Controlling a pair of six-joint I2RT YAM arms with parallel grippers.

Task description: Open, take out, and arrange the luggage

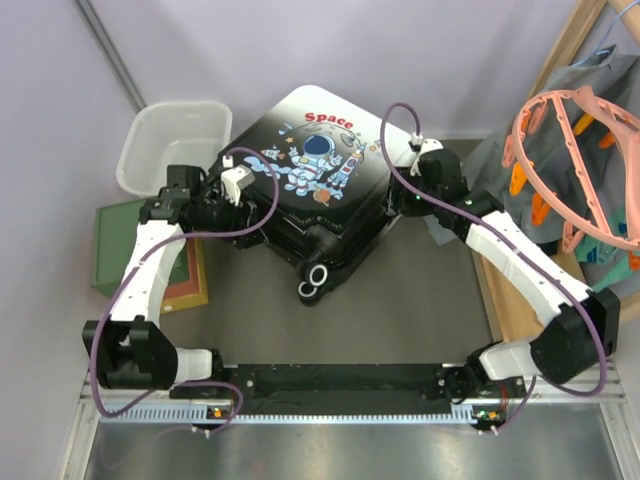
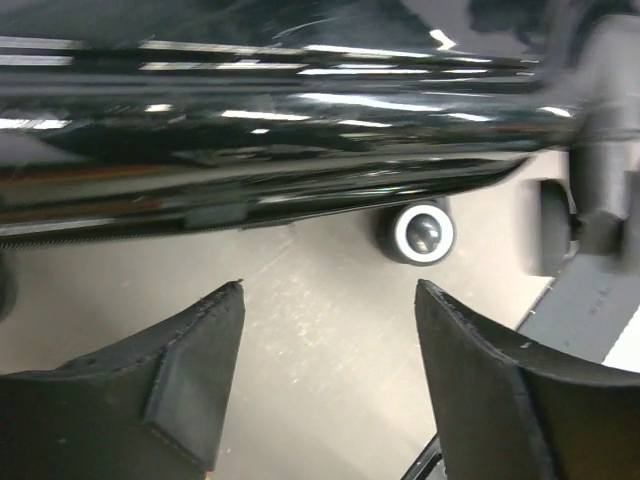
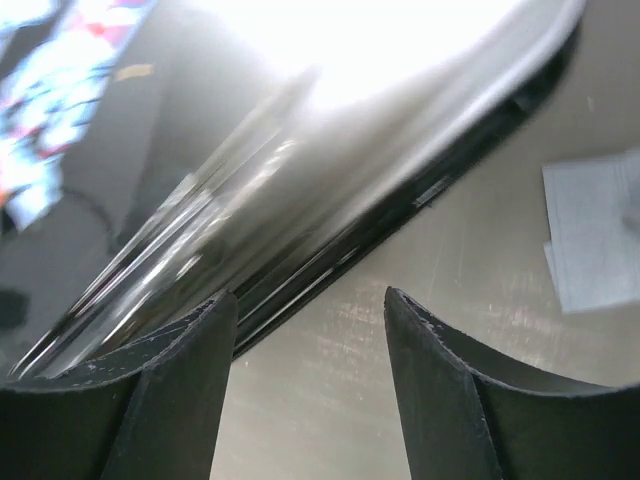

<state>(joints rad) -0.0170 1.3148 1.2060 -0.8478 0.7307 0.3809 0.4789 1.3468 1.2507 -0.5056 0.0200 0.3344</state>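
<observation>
The luggage lies flat and closed in the middle of the table, astronaut print and red "Space" facing up, black wheels toward me. My left gripper is at its left side. In the left wrist view that gripper is open over bare table, just short of the glossy black shell, with a wheel beyond it. My right gripper is at the right side. Seen from the right wrist, this gripper is open, its left fingertip against the shell's edge, nothing held.
A white plastic basket stands at the back left. Green-topped stacked boxes lie beneath my left arm. Grey cloth and pink hangers crowd the right side. A wooden rail borders the table's right edge.
</observation>
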